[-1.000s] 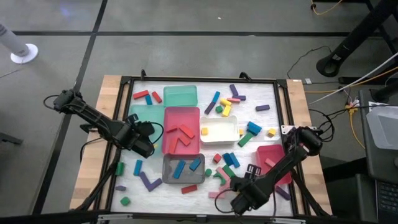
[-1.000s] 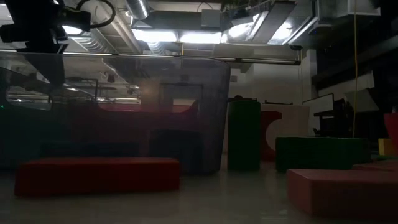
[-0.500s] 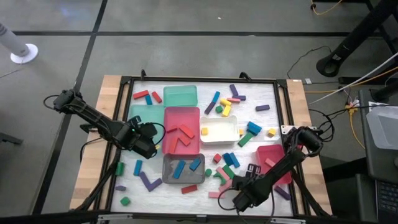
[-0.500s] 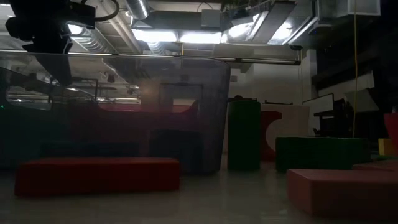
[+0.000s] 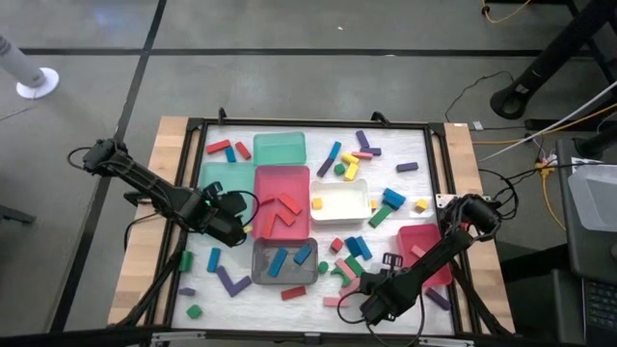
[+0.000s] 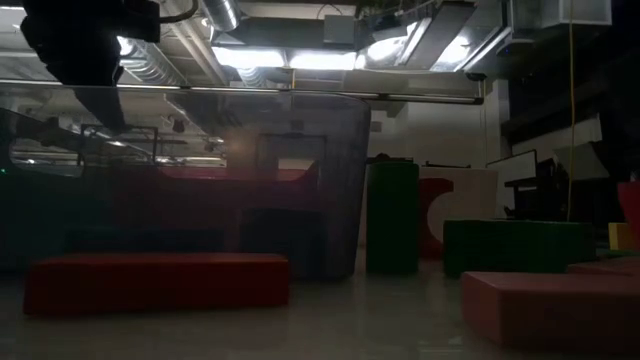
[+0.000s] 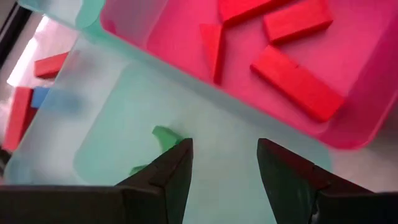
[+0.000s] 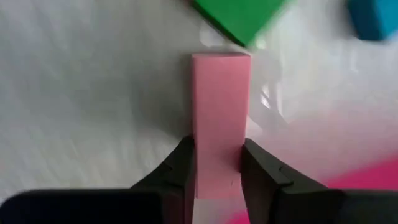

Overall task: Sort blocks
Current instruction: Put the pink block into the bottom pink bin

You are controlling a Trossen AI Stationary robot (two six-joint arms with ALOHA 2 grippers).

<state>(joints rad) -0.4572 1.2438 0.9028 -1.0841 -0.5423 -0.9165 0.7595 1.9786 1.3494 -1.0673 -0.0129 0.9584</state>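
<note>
White tabletop point(image 5: 424, 145) inside a dark frame fills the middle of the high view, and it carries a cluster of shallow trays with blocks partly sorted into them. At the centre, the red tray point(image 5: 281, 183) holds several red blocks point(image 5: 280, 207), which the left wrist view shows lying loose on its floor; below it the grey tray point(image 5: 260, 275) holds blue blocks point(image 5: 289, 258); the white tray point(image 5: 339, 214) to the right has one yellow block point(image 5: 316, 203) at its left edge; the pink tray point(image 5: 413, 236) at the lower right looks to hold one or two pieces, half hidden by the arm. By my reading the task is perhaps a third done — dozens of blocks lie loose on the table, with a mixed clump at the upper middle, red bars point(image 5: 220, 147) at the upper left, and blue, green and purple pieces along the lower edge. The left gripper point(image 7: 221, 168) hangs over the pale green tray point(image 7: 118, 118) at centre left, fingers apart and holding nothing, a green block point(image 7: 163, 135) just ahead of them. The right gripper point(image 8: 214, 171), at the lower middle of the high view, has its fingers closed against the sides of a pink block point(image 8: 219, 118) that seems to rest on the table beside a green block point(image 8: 239, 15) — presumably bound for the pink tray nearby.
</note>
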